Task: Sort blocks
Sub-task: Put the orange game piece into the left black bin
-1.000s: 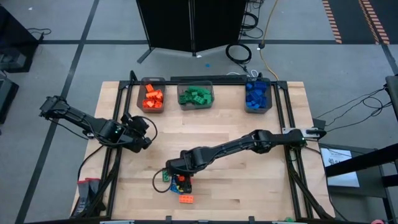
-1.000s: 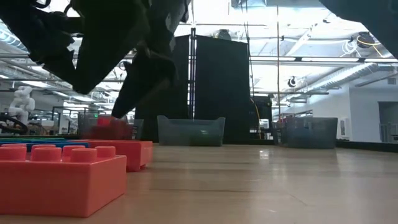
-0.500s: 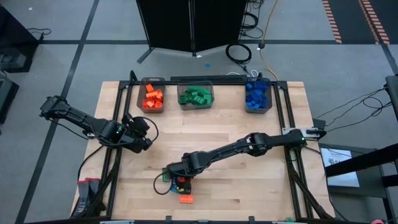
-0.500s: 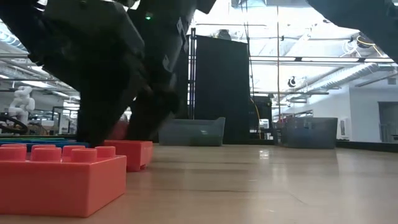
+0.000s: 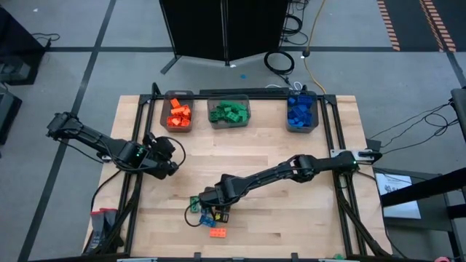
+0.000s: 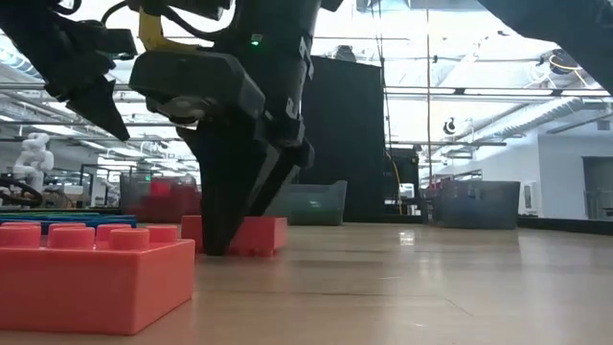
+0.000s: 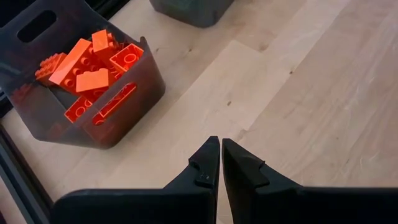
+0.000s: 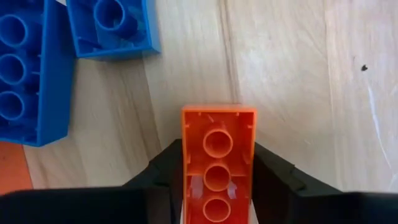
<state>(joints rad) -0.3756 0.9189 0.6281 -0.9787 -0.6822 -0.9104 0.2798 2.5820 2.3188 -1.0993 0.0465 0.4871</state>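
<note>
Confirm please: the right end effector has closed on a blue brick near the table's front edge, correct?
Not quite: the brick between the right end effector's fingers is orange, not blue. The right wrist view shows the orange brick gripped, with blue bricks lying loose beside it.

Orange brick (image 8: 217, 165): near end cut off at the right wrist picture's edge, flanks covered by the right gripper (image 8: 217, 186) fingers.
Loose bricks (image 5: 211, 222) near the table's front edge: partly under the right gripper in the high view, count unclear.
Foreground brick (image 6: 91, 278): cropped by the low view's left edge.
</note>
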